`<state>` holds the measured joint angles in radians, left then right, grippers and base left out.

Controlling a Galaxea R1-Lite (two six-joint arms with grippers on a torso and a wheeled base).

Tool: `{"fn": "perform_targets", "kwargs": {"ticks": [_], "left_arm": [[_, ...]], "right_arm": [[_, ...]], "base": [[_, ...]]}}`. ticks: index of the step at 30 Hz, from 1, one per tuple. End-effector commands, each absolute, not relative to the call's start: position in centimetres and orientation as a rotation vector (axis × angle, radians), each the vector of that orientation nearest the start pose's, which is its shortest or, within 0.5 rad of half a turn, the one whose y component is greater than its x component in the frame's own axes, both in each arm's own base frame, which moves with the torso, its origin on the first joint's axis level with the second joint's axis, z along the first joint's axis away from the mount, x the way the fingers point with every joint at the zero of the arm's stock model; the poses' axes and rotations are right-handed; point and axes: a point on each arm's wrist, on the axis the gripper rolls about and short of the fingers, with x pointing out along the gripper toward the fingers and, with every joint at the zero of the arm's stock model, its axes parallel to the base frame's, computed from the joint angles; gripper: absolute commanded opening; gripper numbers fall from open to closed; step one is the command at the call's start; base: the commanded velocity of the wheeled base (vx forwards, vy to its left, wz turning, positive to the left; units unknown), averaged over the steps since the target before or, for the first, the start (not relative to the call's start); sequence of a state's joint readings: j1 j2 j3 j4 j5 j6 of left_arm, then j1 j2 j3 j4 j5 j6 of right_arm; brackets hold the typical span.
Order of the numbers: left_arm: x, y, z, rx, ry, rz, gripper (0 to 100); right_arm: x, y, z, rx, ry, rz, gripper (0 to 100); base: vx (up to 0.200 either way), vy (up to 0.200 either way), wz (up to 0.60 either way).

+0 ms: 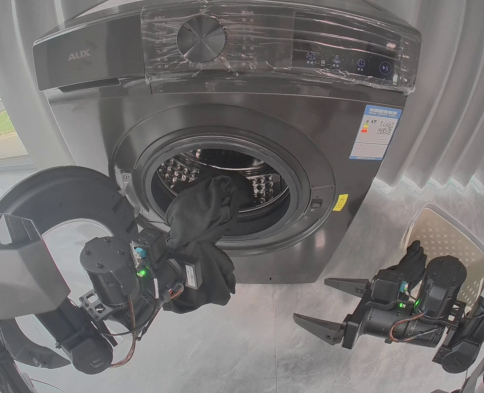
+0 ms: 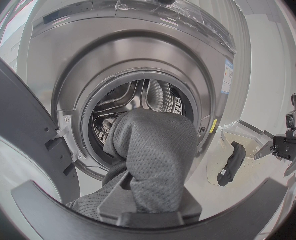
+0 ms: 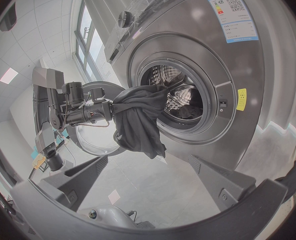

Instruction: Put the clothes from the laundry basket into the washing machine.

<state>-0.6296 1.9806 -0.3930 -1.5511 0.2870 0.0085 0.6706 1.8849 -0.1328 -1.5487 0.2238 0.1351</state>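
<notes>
A black garment (image 1: 204, 219) hangs from my left gripper (image 2: 154, 200), which is shut on it just in front of the washing machine's round opening (image 1: 220, 162). The cloth's upper end bulges up in front of the opening, and the rest sags below the gripper. My right gripper (image 1: 314, 301) hovers open and holds nothing, low over the floor to the right of the machine. Behind it stands the white perforated laundry basket (image 1: 452, 233) with another black garment (image 2: 233, 162) lying in it.
The machine's door (image 1: 51, 203) is swung wide open on the left, close beside my left arm. Something dark (image 3: 188, 110) lies inside the drum. Grey curtains hang behind the machine. Bare tiled floor (image 1: 264, 334) lies between the two arms.
</notes>
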Motion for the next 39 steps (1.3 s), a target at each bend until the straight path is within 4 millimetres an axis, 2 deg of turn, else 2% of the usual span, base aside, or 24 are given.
{"fn": "perform_targets", "kwargs": {"ticks": [1,7,13,28,34,39], "left_arm": [[24.14,-16.94,9.16,0.03,0.043,-0.345,0],[24.26,-16.97,9.22,0.021,0.04,-0.344,0],[24.3,-17.07,8.95,0.027,0.048,-0.348,0],[24.31,-17.12,8.81,0.028,0.052,-0.347,0],[24.27,-17.09,8.76,0.031,0.055,-0.347,0],[24.15,-17.1,8.68,0.037,0.058,-0.347,0]], "right_arm": [[18.15,14.98,7.88,0.079,0.267,0.874,100],[18.18,14.96,7.84,0.078,0.268,0.872,100],[18.18,14.96,7.84,0.078,0.268,0.872,100],[18.13,14.97,7.82,0.078,0.27,0.873,100],[18.11,14.95,7.8,0.078,0.271,0.873,100],[18.12,14.95,7.76,0.077,0.273,0.873,100]], "base": [[0.0,0.0,0.0],[0.0,0.0,0.0],[0.2,0.0,0.0],[0.0,0.0,0.0],[0.0,0.2,0.0],[0.0,0.0,0.0]]}}
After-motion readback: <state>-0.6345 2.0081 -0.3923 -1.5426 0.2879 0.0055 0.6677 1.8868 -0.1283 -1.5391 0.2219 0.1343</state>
